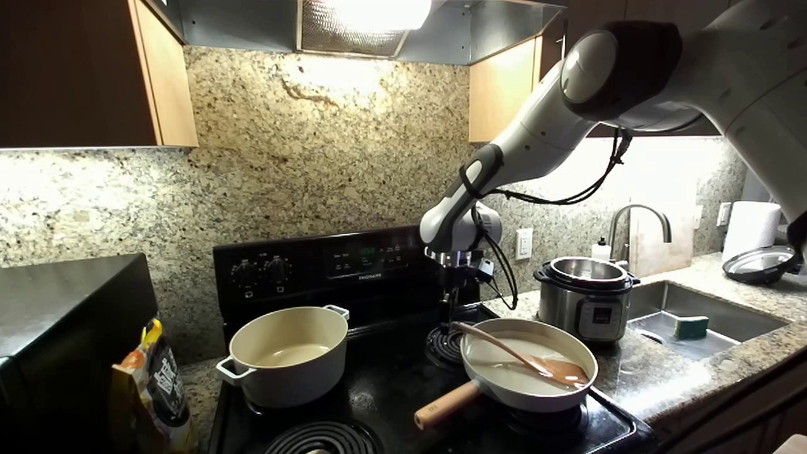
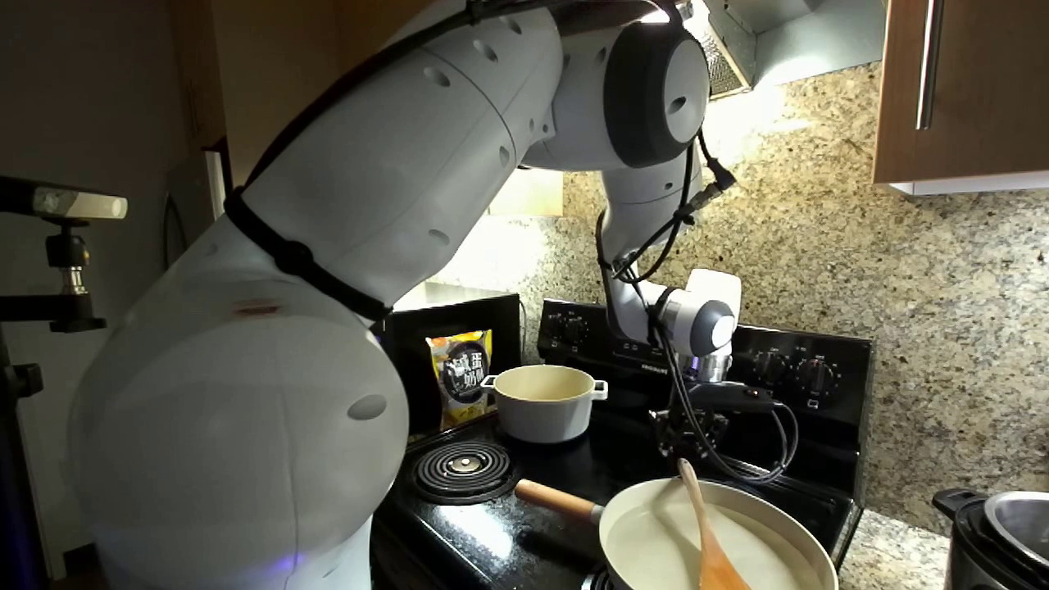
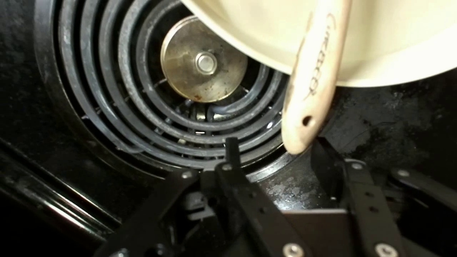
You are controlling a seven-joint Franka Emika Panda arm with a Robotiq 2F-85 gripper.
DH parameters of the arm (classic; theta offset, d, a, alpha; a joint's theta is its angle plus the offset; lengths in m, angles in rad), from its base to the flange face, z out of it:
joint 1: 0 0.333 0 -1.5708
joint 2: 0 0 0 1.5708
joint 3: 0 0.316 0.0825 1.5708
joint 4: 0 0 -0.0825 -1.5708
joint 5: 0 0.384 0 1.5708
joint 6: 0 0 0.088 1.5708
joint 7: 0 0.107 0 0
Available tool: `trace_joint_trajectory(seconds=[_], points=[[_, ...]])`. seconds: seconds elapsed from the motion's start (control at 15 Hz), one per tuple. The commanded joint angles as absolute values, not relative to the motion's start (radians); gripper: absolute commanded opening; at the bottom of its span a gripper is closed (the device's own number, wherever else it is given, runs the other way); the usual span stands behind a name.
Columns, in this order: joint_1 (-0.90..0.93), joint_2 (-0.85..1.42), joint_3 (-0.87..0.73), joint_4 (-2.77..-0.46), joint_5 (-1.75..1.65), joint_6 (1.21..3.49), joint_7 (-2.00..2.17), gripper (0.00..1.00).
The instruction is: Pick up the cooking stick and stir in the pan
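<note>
The cooking stick slants from just ahead of the tool down into the pan, its shaft propped over the rim, presumably so the free end is there for the taking. The tool's fingers stand apart with nothing clamped; the stick's end shows nearer one, though I can't tell whether they touch. The pan's handle points away from the tool, likely to leave the approach free. The pan overlaps the burner beneath the tool, and the control panel rises near behind the tool, so backing up looks tight. Bare stovetop runs from the tool toward the cream pot; past the pan, the steel cooker may limit wide strokes.
</note>
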State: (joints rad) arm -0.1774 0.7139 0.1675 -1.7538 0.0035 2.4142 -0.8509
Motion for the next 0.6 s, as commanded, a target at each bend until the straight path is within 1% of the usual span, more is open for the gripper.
trace_joint_trajectory(seconds=[0.0, 0.13, 0.53], points=[[-0.159, 0.641, 0.144, -1.837, 0.0, 2.44, -0.815, 0.87], [-0.161, 0.637, 0.142, -1.843, 0.001, 2.434, -0.817, 0.99], [-0.17, 0.646, 0.14, -1.85, 0.007, 2.438, -0.836, 1.0]])
